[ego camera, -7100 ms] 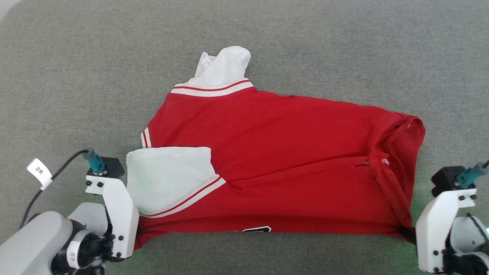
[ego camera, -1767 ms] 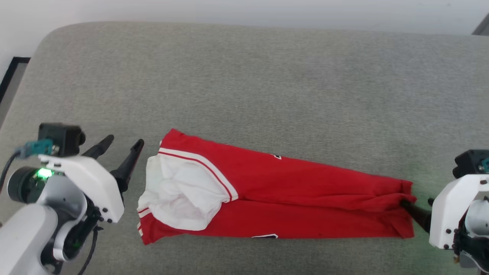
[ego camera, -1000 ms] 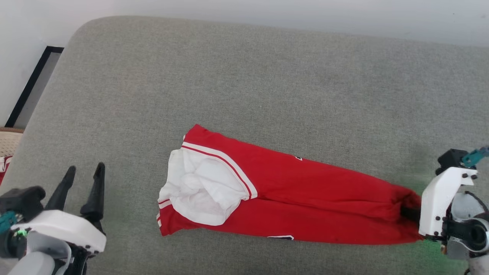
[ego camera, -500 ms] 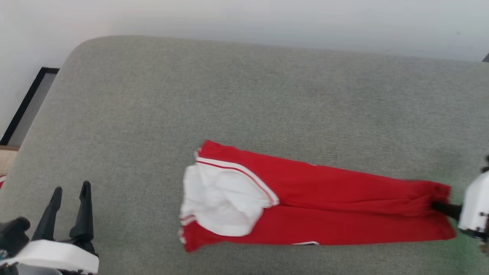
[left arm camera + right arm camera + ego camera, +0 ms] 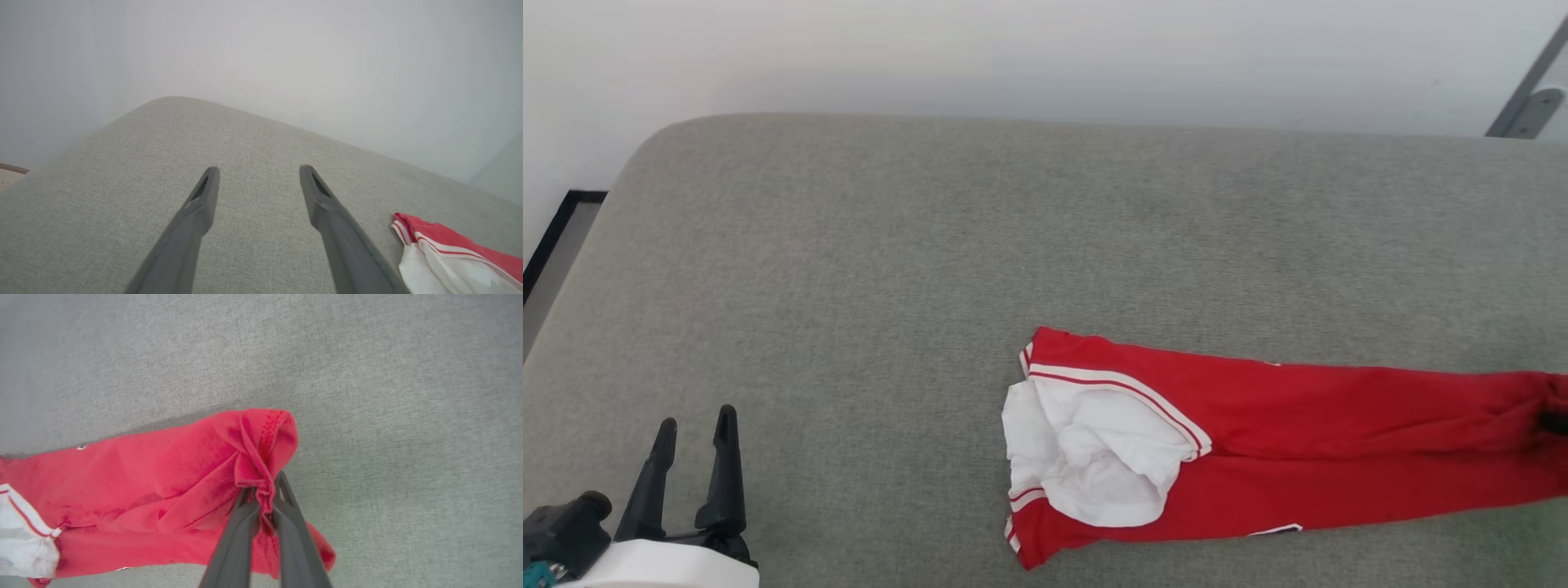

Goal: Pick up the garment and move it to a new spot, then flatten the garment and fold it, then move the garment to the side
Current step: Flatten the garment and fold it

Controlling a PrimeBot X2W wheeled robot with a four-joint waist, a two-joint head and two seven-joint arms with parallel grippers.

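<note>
the red jersey (image 5: 1282, 441) lay as a long narrow band on the grey fabric cushion (image 5: 890, 245), its white sleeve and striped trim bunched at the robot's left end and its red body running off the right edge of the head view. the fold did not look done, so the step in hand was judged to be still folding the garment.

the right gripper (image 5: 265, 489) had its two dark fingers pressed nearly together on a gathered pinch of red cloth at the jersey's far right end. that end rose in a small peak above the fingers while the rest trailed flat on the cushion. the left gripper (image 5: 697, 416) hovered over bare cushion at the lower left, fingers spread wide and holding nothing, well apart from the sleeve end.

the next move probably called for a fold toward the left, bringing the held right end back over the band. the loose white sleeve, unheld, was the part most likely to drag and unfold.

seven seconds before, the jersey was spread much wider, with a gripper at each near corner. under two seconds before, the left gripper stood just beside the sleeve end; by this moment it sat far from it. the head camera had turned over that stretch, yet the jersey's left end also lay farther from the cushion's rounded left corner, so the cloth itself seemed to have travelled right.
</note>
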